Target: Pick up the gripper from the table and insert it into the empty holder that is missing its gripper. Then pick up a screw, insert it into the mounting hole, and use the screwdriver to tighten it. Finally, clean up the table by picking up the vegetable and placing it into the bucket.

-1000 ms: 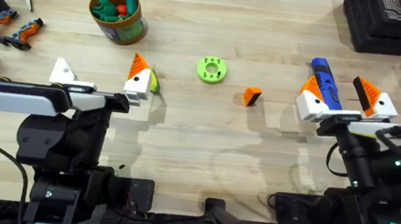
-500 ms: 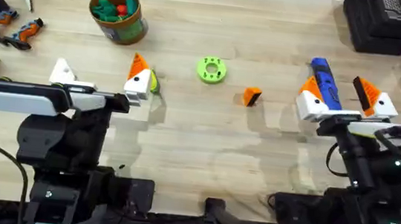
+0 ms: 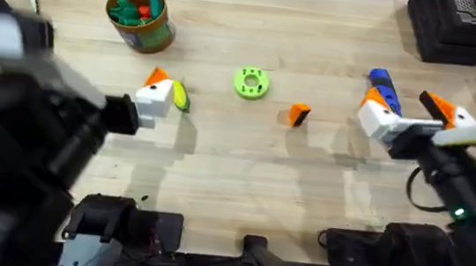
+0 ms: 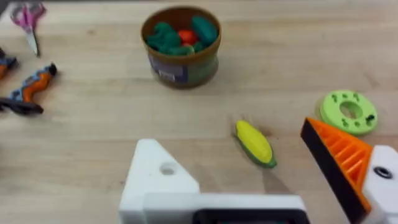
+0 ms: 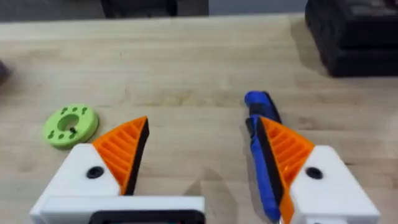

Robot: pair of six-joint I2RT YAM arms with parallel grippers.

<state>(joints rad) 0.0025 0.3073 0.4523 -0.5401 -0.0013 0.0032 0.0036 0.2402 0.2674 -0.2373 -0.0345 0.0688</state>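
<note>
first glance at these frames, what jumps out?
The left end effector: one finger carries an orange ribbed pad, the other is a bare white holder. The missing orange pad lies mid-table, right of a lime-green ring. The right end effector straddles the blue screwdriver, and the brown bucket sits far left with a yellow toy vegetable nearer.

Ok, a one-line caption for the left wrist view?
Left gripper, one white finger missing its orange pad, open above the vegetable, bucket beyond.
</note>
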